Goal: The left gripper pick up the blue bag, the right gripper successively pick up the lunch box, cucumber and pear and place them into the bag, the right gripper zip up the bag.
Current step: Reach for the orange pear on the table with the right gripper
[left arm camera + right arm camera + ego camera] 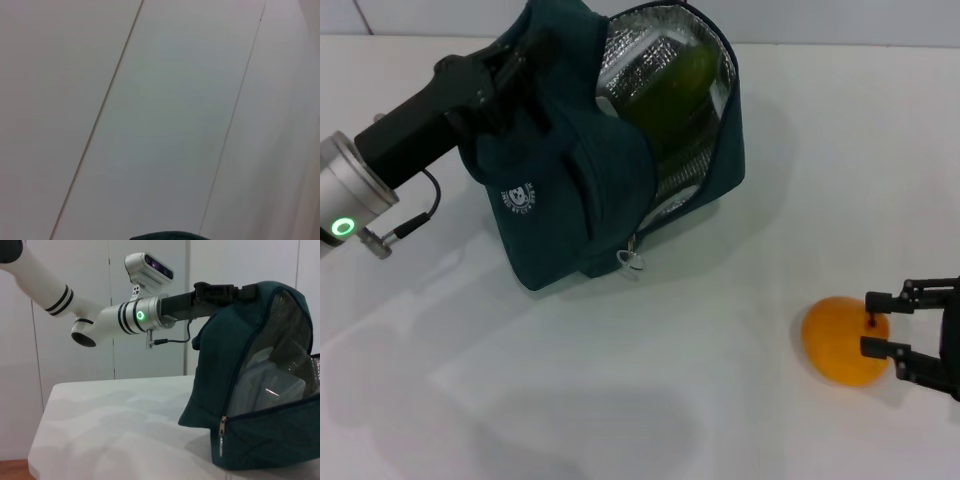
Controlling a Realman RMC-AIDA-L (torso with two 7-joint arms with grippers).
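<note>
1. Step in hand: the right gripper [878, 323], at the near right, has its two black fingers partly open over the right edge of the pear [844, 340] and not yet closed on it. A good grasp would centre the fingers across the fruit's widest part before closing, since a round body tends to roll out of an off-centre pinch.
2. The left gripper [505, 72] at the far left is clamped on the top of the blue bag [555, 215], holding its mouth open and tipped toward the right; keeping that hold steady should leave the opening free for the drop.
3. Contents: the lunch box [638, 55] and the cucumber [670, 90] lie inside the bag.
4. Materials: the pear is smooth, orange-yellow and round; the bag is soft dark teal fabric with crinkled silver foil lining, and a metal ring zipper pull [631, 261] hangs at its near edge.
5. The table [620, 400] is plain white and matte.
</note>
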